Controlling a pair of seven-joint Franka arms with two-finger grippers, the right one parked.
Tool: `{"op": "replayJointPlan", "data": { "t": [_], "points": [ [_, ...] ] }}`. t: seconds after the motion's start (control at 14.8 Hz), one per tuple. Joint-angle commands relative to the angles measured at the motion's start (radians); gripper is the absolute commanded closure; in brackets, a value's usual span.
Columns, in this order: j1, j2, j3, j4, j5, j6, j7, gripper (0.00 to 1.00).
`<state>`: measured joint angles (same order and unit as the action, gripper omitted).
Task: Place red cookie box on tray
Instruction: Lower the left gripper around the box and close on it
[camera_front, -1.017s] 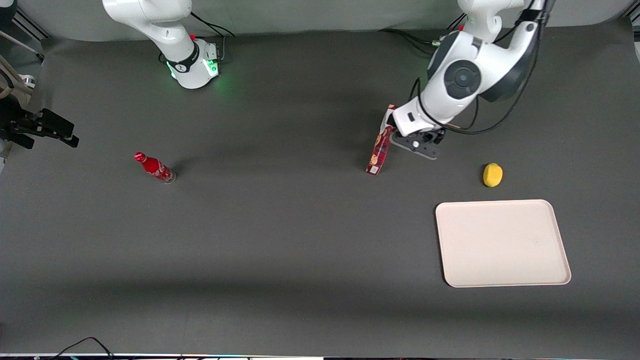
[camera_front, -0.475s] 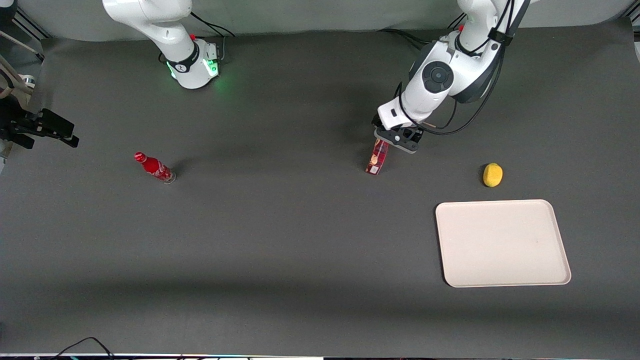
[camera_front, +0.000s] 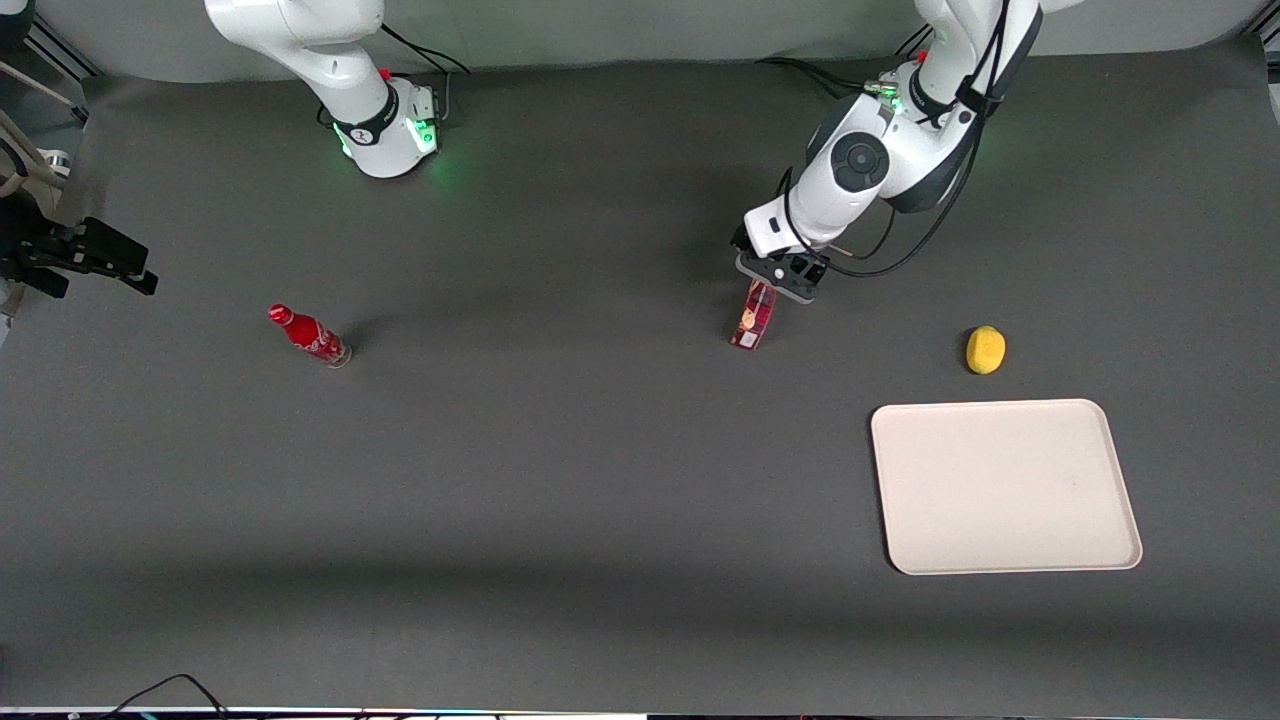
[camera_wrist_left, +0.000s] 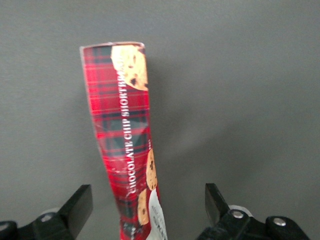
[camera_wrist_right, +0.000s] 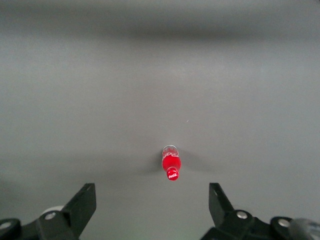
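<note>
The red cookie box (camera_front: 752, 325) lies on the dark table, a long slim tartan carton with cookie pictures. In the left wrist view the box (camera_wrist_left: 122, 130) runs lengthwise between the two fingers, its white-label end nearest the camera. My left gripper (camera_front: 775, 280) is open and hangs over the box's end farther from the front camera; its fingers (camera_wrist_left: 80, 205) stand wide on either side of the box without touching it. The cream-white tray (camera_front: 1005, 485) lies flat nearer the front camera, toward the working arm's end of the table.
A yellow lemon-like object (camera_front: 985, 349) lies just beyond the tray's far edge. A small red bottle (camera_front: 308, 335) stands toward the parked arm's end of the table and also shows in the right wrist view (camera_wrist_right: 170, 166).
My left gripper has swung over the box's end and come lower, now covering the part of the box that showed before. The box has not moved.
</note>
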<state>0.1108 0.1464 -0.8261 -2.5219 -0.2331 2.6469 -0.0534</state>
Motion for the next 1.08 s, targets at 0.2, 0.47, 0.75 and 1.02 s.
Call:
{"op": "replayJointPlan", "data": {
  "t": [0.2,0.47,0.75,1.02],
  "points": [
    [-0.033,0.045,0.010,-0.026,0.000,0.077,-0.013,0.22],
    [-0.036,0.056,0.024,-0.025,0.006,0.079,-0.013,0.81],
    [-0.036,0.059,0.036,-0.021,0.006,0.076,-0.011,1.00],
    [-0.028,0.029,0.064,0.006,0.006,0.045,-0.011,1.00]
  ]
}}
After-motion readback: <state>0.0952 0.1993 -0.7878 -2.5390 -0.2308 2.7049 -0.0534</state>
